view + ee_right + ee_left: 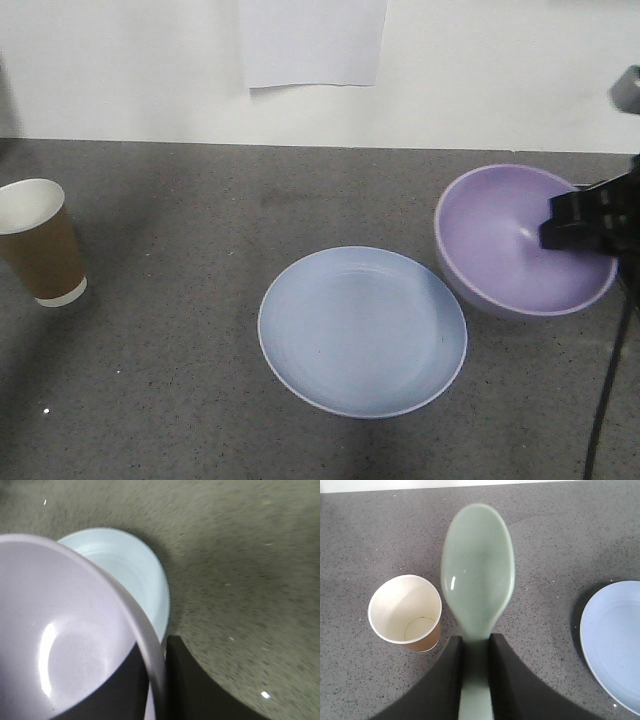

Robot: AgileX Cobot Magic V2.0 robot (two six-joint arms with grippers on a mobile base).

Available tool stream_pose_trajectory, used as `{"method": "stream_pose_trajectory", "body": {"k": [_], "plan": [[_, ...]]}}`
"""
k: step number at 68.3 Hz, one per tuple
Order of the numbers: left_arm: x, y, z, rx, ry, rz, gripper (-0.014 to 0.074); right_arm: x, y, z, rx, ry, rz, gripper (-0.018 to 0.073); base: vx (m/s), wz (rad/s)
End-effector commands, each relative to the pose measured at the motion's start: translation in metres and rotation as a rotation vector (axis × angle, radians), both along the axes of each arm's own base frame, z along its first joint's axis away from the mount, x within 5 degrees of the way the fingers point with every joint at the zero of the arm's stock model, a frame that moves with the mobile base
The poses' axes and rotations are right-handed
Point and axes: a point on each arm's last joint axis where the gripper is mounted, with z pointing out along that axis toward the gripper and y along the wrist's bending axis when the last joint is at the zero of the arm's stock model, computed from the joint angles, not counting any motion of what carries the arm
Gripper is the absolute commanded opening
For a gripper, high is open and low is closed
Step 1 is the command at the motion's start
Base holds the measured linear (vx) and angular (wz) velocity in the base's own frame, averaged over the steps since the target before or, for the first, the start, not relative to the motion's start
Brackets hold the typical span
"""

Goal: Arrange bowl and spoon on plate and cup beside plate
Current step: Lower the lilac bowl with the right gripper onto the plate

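Observation:
My right gripper [578, 222] is shut on the near right rim of the lavender bowl [505, 240], which tilts just right of the pale blue plate [362, 330]. In the right wrist view the bowl [60, 630] has its rim pinched in the right gripper [159, 652], with the plate [132, 572] beyond it. My left gripper [476, 641] is shut on the handle of the mint-green spoon [477, 575], held above the table between the brown paper cup [405, 611] and the plate [615, 640]. The cup [38, 240] stands upright at far left.
The grey speckled table [180, 380] ends at a white wall with a white paper sheet [313, 42] hanging on it. A black cable [605, 400] runs down at the right edge, below the right arm.

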Motion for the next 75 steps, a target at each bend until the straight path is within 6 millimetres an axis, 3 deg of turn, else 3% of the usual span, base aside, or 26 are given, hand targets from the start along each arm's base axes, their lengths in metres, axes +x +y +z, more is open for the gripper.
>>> {"method": "stream_pose_trajectory", "body": {"k": [1,15,34,53,75], "plan": [[-0.006,0.000,0.017,-0.026,-0.112,-0.006,-0.0006,0.018,0.019,0.000,0.008,-0.066,-0.001,-0.0003,0.00,0.00],[-0.006,0.000,0.017,-0.026,-0.113,-0.006,-0.0006,0.047,0.056,-0.038,-0.003,-0.025,0.042,-0.0003,0.00,0.00],[-0.006,0.000,0.017,-0.026,-0.113,-0.006,-0.0006,0.067,0.086,-0.077,-0.015,0.024,0.078,-0.0003,0.00,0.00],[-0.006,0.000,0.017,-0.027,-0.113,-0.006,-0.0006,0.078,0.091,-0.102,0.014,0.084,0.060,-0.0003,0.00,0.00],[-0.006,0.000,0.017,-0.027,-0.113,-0.006,-0.0006,0.080,0.092,-0.106,0.014,0.096,0.068,0.0000,0.00,0.00]]}}
